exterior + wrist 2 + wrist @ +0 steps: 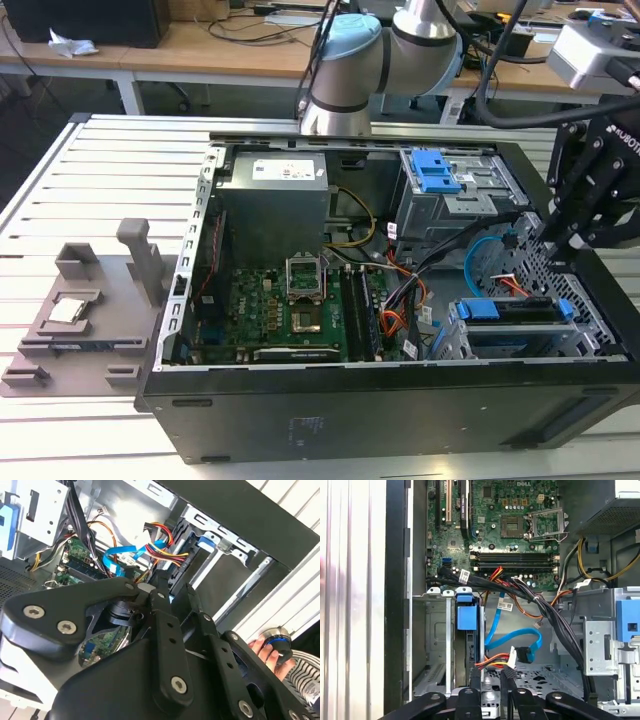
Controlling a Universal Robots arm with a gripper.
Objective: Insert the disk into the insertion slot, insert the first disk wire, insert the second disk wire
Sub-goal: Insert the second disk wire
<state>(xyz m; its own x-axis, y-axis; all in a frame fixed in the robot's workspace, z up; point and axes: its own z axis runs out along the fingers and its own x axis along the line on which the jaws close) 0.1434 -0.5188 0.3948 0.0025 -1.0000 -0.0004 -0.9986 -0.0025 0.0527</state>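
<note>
**Disk seated in its cage, gripper above the loose wire ends**

The open computer case (350, 415) lies on the slatted worktop (90, 170). In the exterior view, the disk (505, 310) sits in the insertion slot (480, 345) at the case's corner on that view's right, with its bright blue frame showing along the top of the silver cage. In the first wrist view the disk (467, 617) stands on edge inside the insertion slot (436, 630).

The gripper (560, 225) hangs over the perforated end of the case, just beside the disk. In both wrist views the gripper (490, 680) (172, 587) has its fingers a little apart, and nothing is seen held between them.

The first disk wire (492, 661) runs from the disk's side to a small white plug close above the fingertips. Whether it is plugged in cannot be told. The second disk wire (520, 637) curls in a light blue loop, and its dark plug end lies just beside that white plug. In the exterior view the same light blue loop (480, 250) arcs between the taller bay and the disk.
</note>
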